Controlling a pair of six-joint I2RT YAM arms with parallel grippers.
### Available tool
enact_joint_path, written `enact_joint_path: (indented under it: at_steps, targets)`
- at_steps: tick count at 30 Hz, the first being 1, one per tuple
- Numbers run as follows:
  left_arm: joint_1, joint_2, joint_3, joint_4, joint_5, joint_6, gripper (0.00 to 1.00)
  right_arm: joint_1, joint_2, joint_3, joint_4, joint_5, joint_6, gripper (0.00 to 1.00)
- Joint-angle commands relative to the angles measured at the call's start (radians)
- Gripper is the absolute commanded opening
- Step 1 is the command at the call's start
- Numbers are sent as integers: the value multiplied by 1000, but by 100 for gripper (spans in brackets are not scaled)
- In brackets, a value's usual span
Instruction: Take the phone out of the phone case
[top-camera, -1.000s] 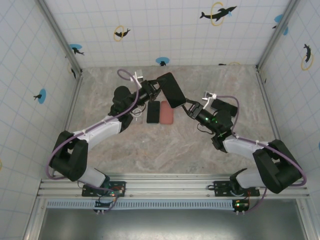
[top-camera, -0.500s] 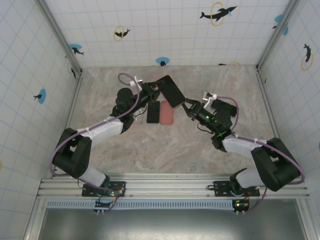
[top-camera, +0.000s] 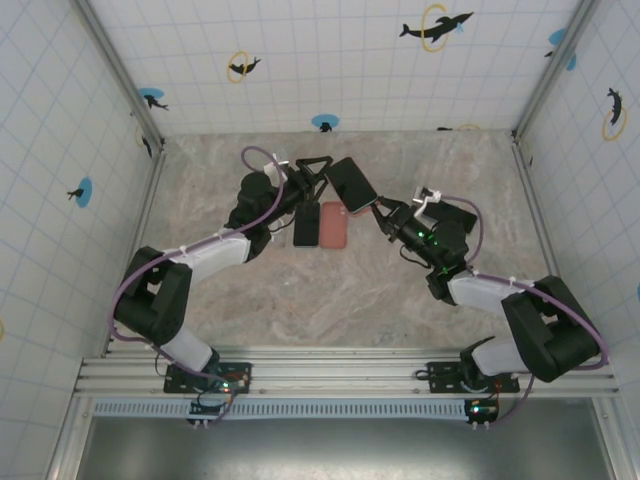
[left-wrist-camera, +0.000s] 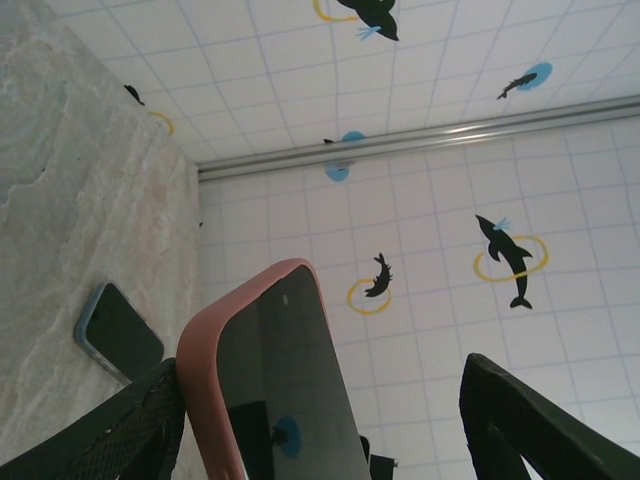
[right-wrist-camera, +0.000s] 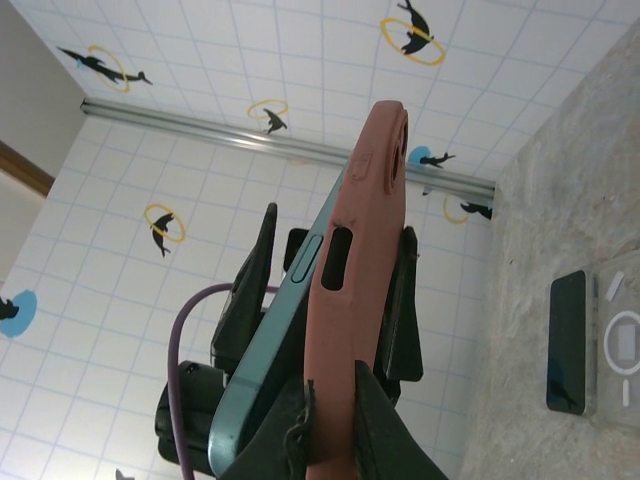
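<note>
Once let go at the far end: phone case (right-wrist-camera: 375, 180) hanging above the desk (top-camera: 250, 290) by its near end alone, tilted, well clear of the marble.
Left pincer (top-camera: 318, 180): clamped on the far end a second ago, now spread wide. One of its fingers (left-wrist-camera: 110, 440) close by the pink rim, the other well apart.
Right pincer (top-camera: 381, 208): pinched tight on the near end of the phone case, now the only hold.
Phone (top-camera: 350, 185): up in the air, partly out of the phone case, dark screen facing the left wrist camera. Teal side edge showing beside the pink wall in the right wrist view, lifted away at the near end.
On the desk: spare dark handset (top-camera: 306, 224) and a flat pale case (top-camera: 334, 226) lying side by side below, untouched.
Meaning for the task: a handover of grip, not a full separation, with the phone only partly out. Left side now free to take a fresh hold on rim or glass and peel.
Risk: a single pinch at one end, so any hard push at the far end likely to twist the load or drop it onto the things below.
</note>
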Motion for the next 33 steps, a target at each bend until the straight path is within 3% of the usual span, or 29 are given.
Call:
enact_joint_path:
  at_steps: [1, 11, 22, 33]
  targets:
    - [-5, -20, 11, -32, -12, 19, 74, -8, -10, 0, 123, 72, -24, 0]
    - [-132, -123, -41, -48, -124, 19, 71, 15, 28, -1, 229, 258, -144, 0]
    - [-291, -103, -38, 42, -257, -42, 56, 55, 53, -22, 322, 441, -239, 0]
    - [-339, -26, -13, 159, -304, -114, 46, 82, 70, -39, 394, 484, -269, 0]
